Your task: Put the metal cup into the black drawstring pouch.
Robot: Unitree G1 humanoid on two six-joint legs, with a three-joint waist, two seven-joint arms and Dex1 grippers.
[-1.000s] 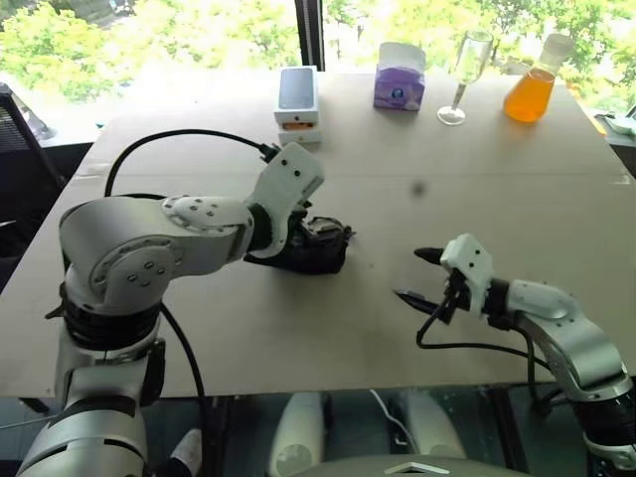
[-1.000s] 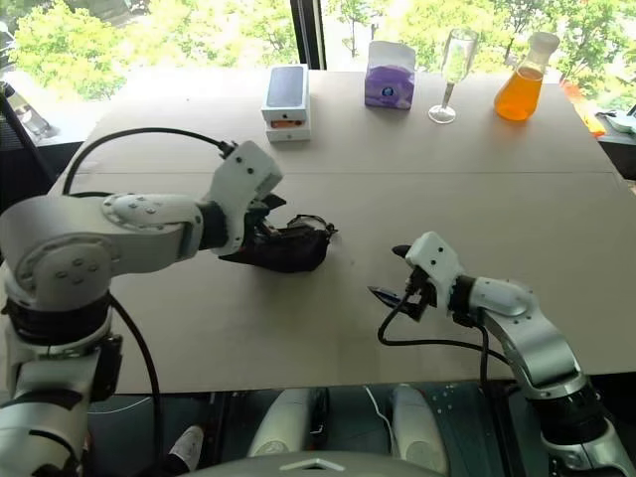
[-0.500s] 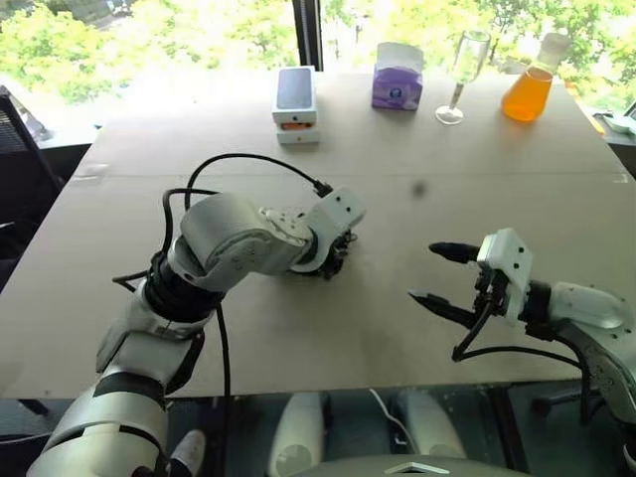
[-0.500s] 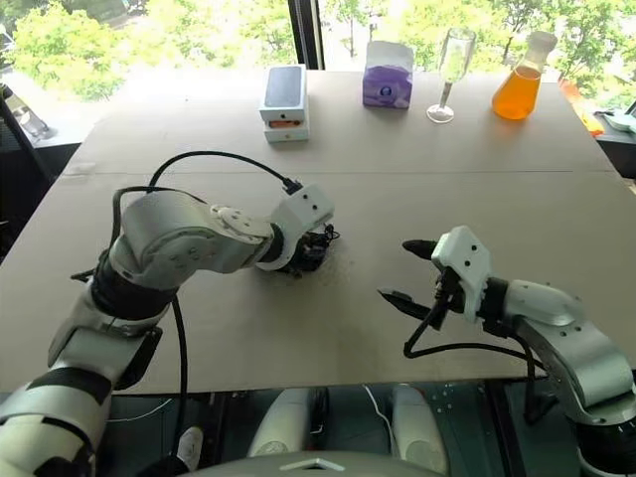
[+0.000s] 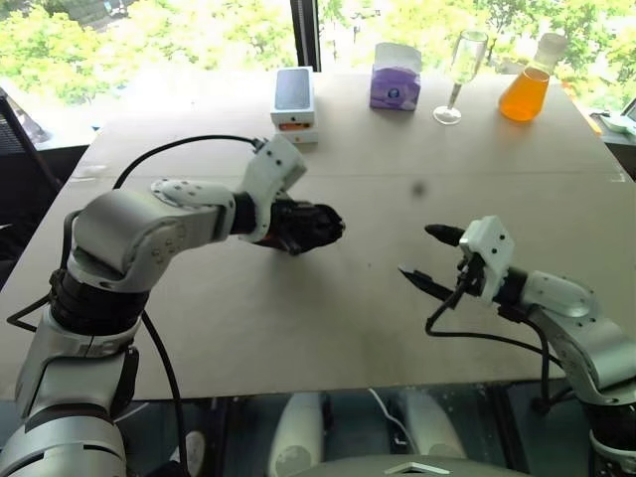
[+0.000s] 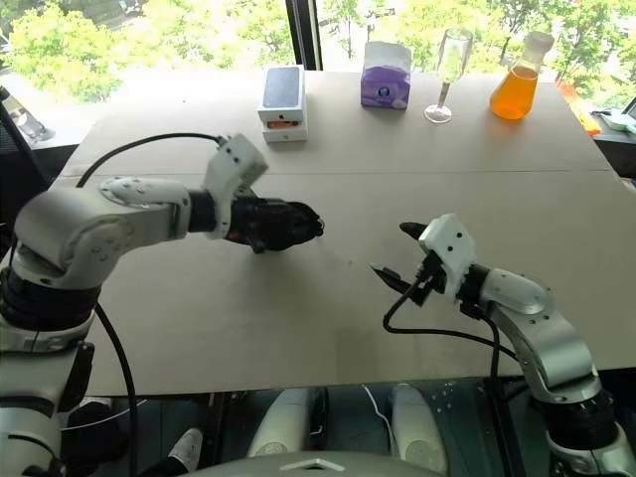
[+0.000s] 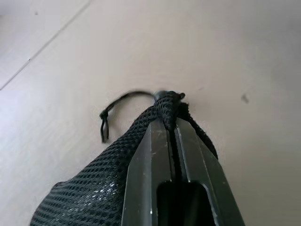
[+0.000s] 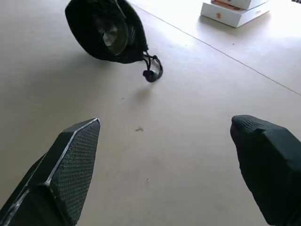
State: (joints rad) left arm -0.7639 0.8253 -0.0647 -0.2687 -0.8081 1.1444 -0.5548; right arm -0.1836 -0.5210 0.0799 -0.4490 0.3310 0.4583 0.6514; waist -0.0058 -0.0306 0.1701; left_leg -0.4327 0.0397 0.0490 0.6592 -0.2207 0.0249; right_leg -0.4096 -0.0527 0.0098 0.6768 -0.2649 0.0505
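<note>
Metal cup [image 8: 111,32] sits inside the black drawstring pouch [image 5: 306,227], you can see its shiny steel thru the pouch mouth in the right wrist view. Pouch is mid-table, a bit left of centre, lifted at the gripped end w/ its cord and toggle [image 8: 151,73] hanging off the mouth. Your left gripper [image 7: 170,129] has its fingers pinched tight together on the pouch mesh, no gap btwn them. Your right gripper [image 5: 429,256] is over the table [image 5: 328,328] on the right side, well apart from the pouch, fingers spread wide w/ nothing btwn them, pointing toward the pouch. At the far edge you've got a white phone box [image 5: 294,102], a purple tissue box [image 5: 396,77], a clear wine glass [image 5: 465,66] and a flask of orange liquid [image 5: 527,87], all in a row, far from both grippers.
</note>
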